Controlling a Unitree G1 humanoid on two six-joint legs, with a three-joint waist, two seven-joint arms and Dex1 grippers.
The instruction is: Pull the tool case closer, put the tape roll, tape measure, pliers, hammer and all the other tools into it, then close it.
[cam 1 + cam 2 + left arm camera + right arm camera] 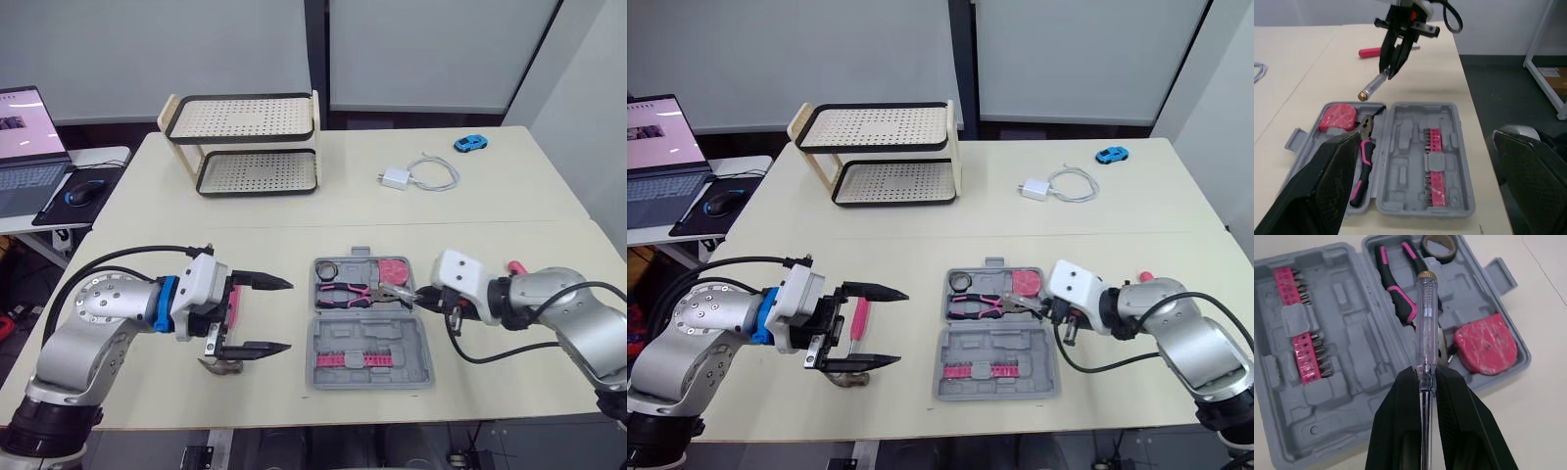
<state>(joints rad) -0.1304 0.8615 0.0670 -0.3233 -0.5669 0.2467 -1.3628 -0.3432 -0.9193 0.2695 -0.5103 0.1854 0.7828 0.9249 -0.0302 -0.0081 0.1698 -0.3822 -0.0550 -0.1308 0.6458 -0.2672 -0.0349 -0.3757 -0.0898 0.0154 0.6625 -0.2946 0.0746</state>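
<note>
The grey tool case (333, 338) lies open at the table's front centre. Its far half holds the tape roll (326, 268), the pink-handled pliers (345, 292) and the red tape measure (394, 268). A row of pink bits (358, 358) fills the near half. My right gripper (423, 299) is shut on a clear-handled screwdriver (1427, 318), which points over the pliers and tape measure. To the left of the case, my left gripper (287, 315) is open high above the hammer (859, 318), which lies on the table with its pink handle below the gripper.
A pink-handled tool (514, 266) lies beside my right arm. At the back stand a two-tier perforated rack (250, 147), a white charger with cable (397, 178) and a blue toy car (470, 143). A laptop (24, 147) and mouse (83, 193) sit on a side table at left.
</note>
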